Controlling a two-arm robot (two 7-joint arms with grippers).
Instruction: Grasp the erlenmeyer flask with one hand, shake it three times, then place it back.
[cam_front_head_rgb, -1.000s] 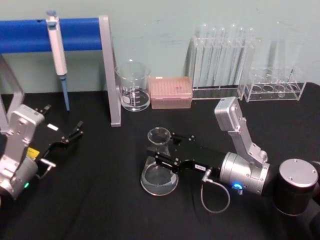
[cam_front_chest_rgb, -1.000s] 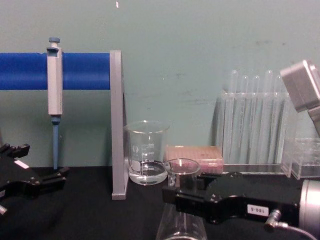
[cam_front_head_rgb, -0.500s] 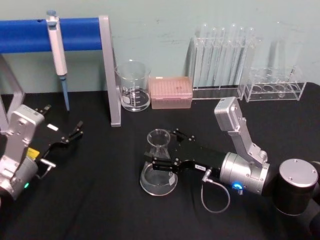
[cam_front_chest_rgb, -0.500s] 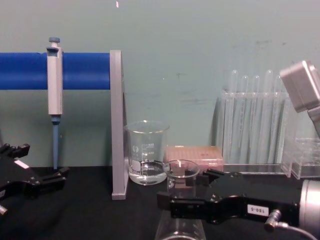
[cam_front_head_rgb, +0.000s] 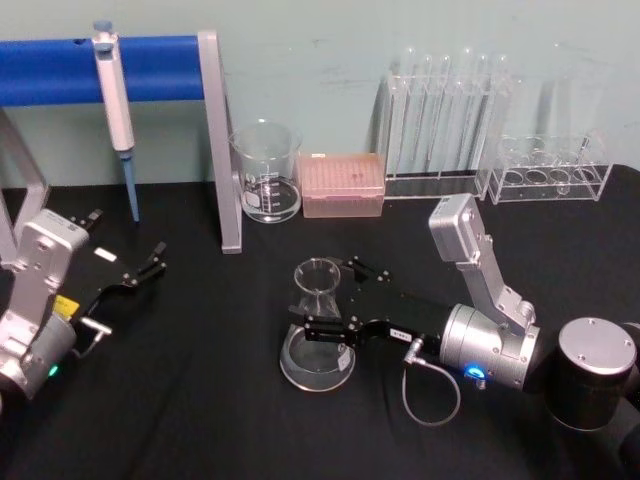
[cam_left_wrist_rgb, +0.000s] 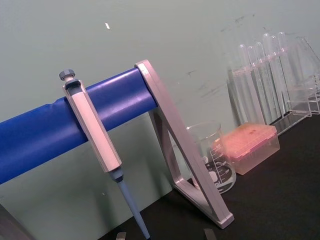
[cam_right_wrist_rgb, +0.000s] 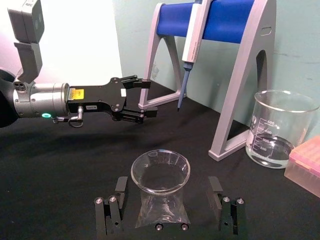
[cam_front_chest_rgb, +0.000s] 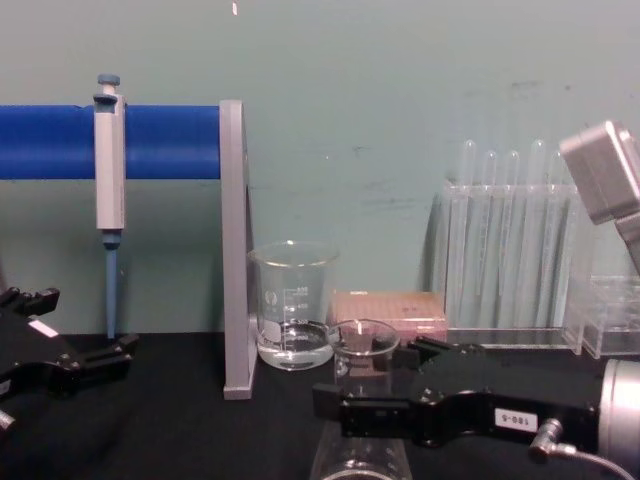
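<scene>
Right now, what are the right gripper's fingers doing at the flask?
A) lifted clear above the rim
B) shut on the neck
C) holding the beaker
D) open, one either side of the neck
D. In the right wrist view the right gripper has its fingers spread apart, with gaps to the flask neck on both sides.

A plain pale green wall (cam_front_chest_rgb: 400, 90) stands at the far side. Before it lies a black, seemingly cloth-covered table (cam_front_head_rgb: 200, 420).
</scene>
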